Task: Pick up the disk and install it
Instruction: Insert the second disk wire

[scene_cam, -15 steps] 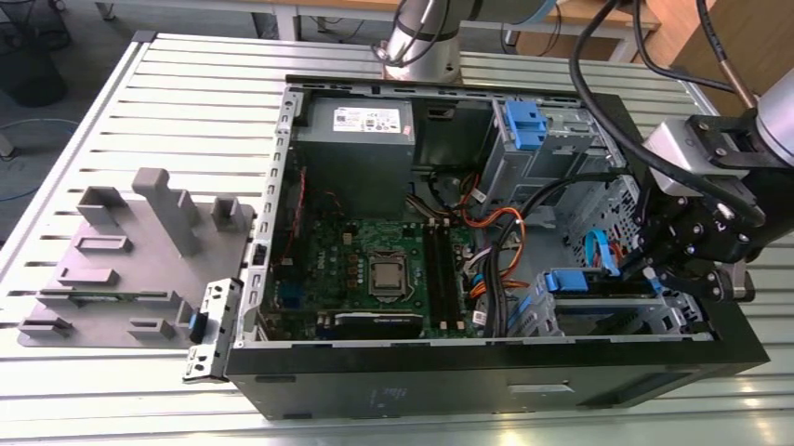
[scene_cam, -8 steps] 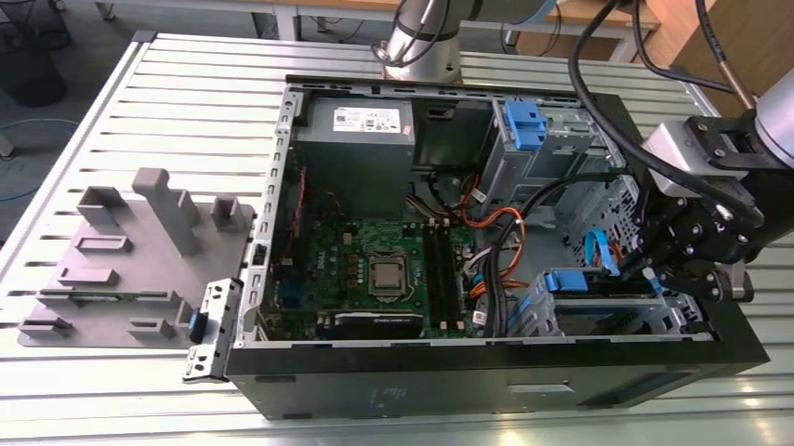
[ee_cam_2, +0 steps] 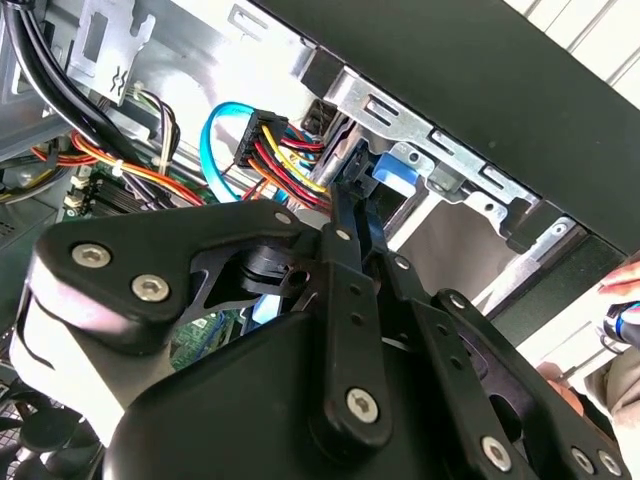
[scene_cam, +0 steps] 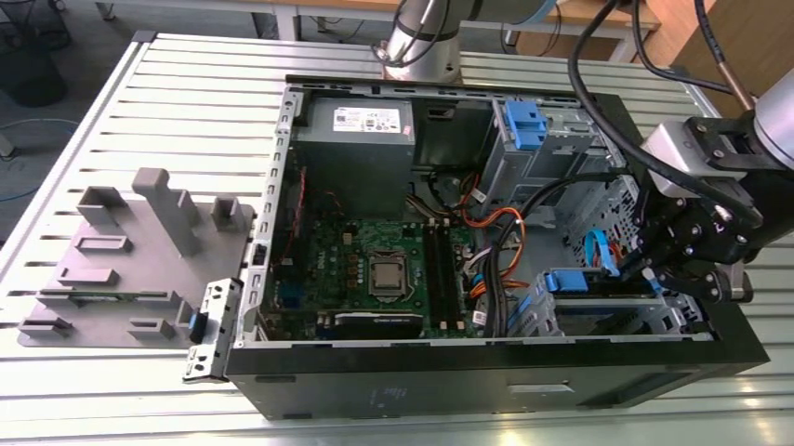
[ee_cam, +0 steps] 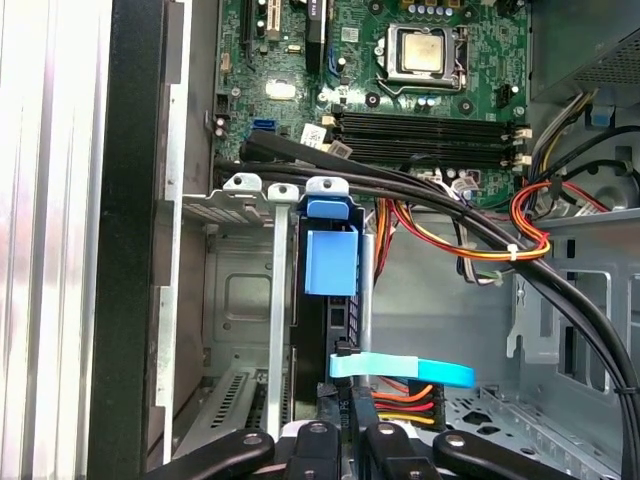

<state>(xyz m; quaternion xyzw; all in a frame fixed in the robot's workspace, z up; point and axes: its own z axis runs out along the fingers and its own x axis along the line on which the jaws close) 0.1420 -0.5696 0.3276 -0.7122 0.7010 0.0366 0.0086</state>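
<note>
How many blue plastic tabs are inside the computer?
2: upper tab beside the power box, lower tab by the pincer. More may be hidden.

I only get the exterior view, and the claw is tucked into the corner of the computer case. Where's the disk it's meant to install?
Observer: In the first wrist view the disk sits in a slot of the metal drive cage, blue tab showing, with the claw right beside its end.
Operator: Is anything close to the claw there?
Observer: Yes, a light-blue flat cable runs past the disk's edge, close to the claw.
</note>
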